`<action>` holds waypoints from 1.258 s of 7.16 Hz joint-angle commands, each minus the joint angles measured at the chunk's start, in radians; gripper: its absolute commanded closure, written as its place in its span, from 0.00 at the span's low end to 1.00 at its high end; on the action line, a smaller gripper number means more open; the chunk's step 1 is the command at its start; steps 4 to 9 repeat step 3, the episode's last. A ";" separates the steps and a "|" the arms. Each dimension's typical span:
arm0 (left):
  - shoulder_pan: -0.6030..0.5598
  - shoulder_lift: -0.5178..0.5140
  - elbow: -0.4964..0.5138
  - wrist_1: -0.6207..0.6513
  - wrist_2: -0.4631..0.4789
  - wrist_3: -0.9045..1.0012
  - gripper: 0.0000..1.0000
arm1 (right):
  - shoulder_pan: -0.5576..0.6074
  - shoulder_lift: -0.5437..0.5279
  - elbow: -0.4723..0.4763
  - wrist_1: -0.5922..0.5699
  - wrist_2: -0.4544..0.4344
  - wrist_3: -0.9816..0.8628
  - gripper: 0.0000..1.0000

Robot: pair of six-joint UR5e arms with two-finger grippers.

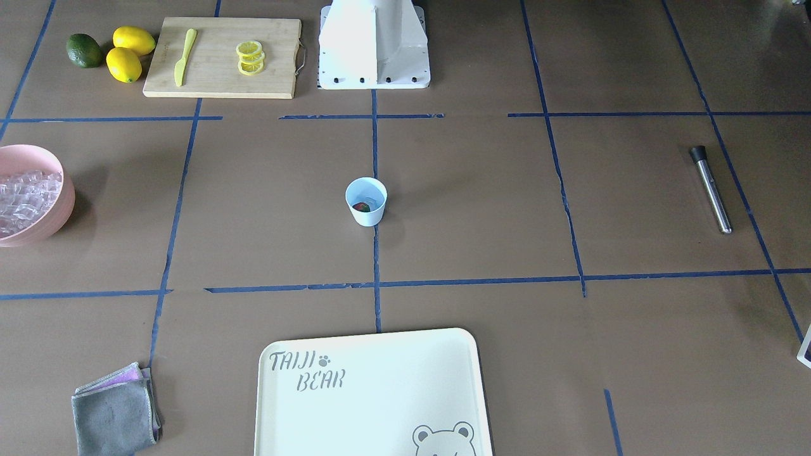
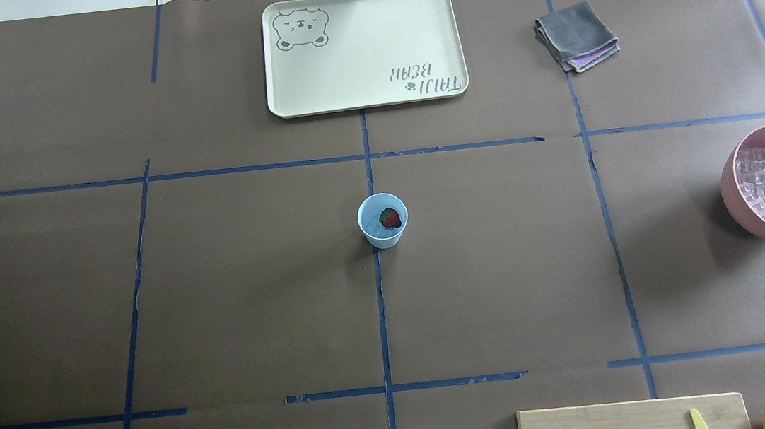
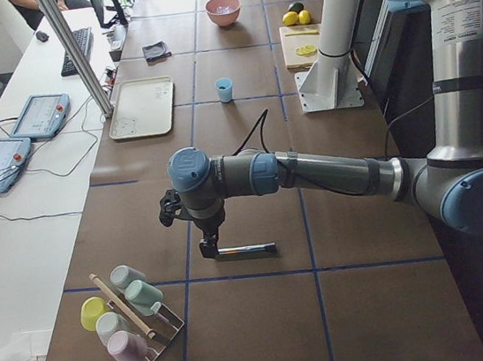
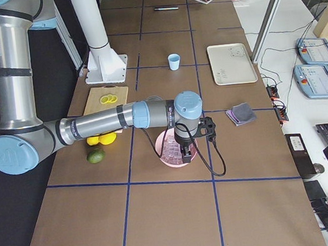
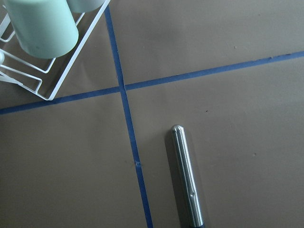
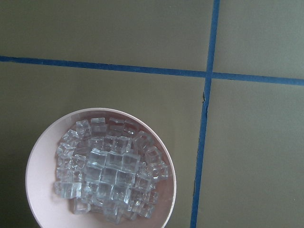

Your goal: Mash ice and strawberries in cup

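The light-blue cup (image 2: 383, 220) stands upright at the table's middle and also shows in the front view (image 1: 366, 201). Inside it lie a red strawberry (image 2: 390, 218) and a clear ice cube (image 2: 373, 225). More ice (image 6: 107, 171) fills the pink bowl (image 2: 731, 181). My left gripper (image 3: 208, 249) hangs over the rounded end of a steel muddler (image 3: 246, 250), which also shows in the left wrist view (image 5: 187, 175). My right gripper (image 4: 185, 154) hangs over the pink bowl (image 4: 167, 158). Both grippers show only in the side views, so I cannot tell whether they are open or shut.
A cream tray (image 2: 282, 76) and a folded grey cloth (image 2: 577, 34) lie at the far side. A cutting board (image 1: 222, 82) holds a yellow knife (image 1: 184, 57) and lemon slices (image 1: 250, 57). Beside it lie lemons (image 1: 130, 50) and an avocado (image 1: 84, 50). A wire cup rack (image 5: 42, 47) stands near the muddler.
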 commanded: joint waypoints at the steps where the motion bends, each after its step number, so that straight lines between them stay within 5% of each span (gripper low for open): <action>1: 0.002 0.000 -0.007 0.005 0.005 0.004 0.00 | 0.003 0.001 0.023 -0.001 -0.005 -0.001 0.00; 9: 0.002 0.021 -0.044 -0.001 -0.001 0.006 0.00 | 0.003 -0.001 0.029 -0.001 -0.005 -0.001 0.00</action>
